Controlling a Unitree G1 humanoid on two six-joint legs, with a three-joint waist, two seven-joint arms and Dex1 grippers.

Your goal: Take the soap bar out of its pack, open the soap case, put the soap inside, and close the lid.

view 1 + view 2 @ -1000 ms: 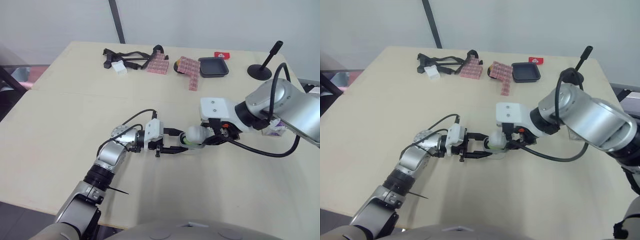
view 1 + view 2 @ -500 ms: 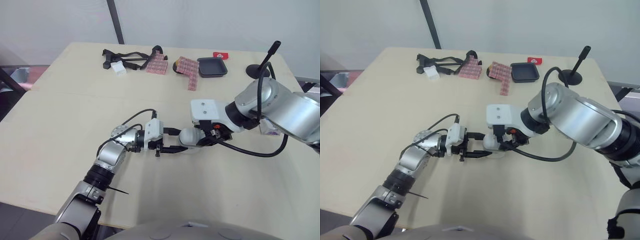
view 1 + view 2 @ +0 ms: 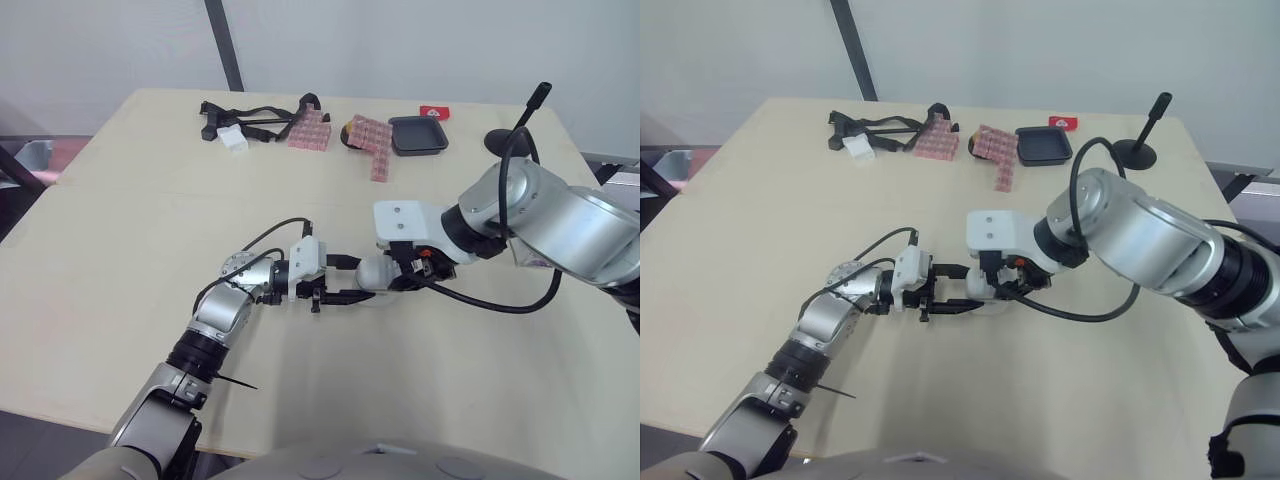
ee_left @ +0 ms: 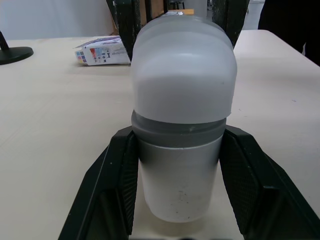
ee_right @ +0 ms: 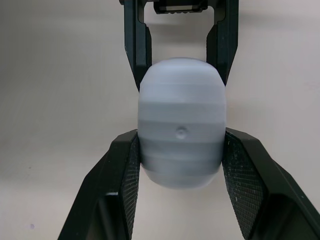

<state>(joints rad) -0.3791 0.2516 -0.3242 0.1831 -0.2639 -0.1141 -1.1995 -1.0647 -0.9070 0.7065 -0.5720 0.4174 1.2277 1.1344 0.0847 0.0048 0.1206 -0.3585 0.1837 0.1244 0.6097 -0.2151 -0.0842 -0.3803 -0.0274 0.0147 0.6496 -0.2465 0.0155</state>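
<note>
Beige tabletop (image 3: 120, 230), near its middle: soap case (image 3: 375, 272) pinched from opposite ends.

Left gripper (image 4: 179, 150) has its jaws clamped on the case's lower shell, probably to steady it. The right gripper (image 5: 181, 145) meets it from the other end, jaws clamped across the frosted lid, presumably to press it shut. The case's long axis runs along the line between the grippers, roughly parallel to the near edge, lid at the right gripper's end and seated. The soap pack (image 4: 102, 50) lies well apart.
</note>
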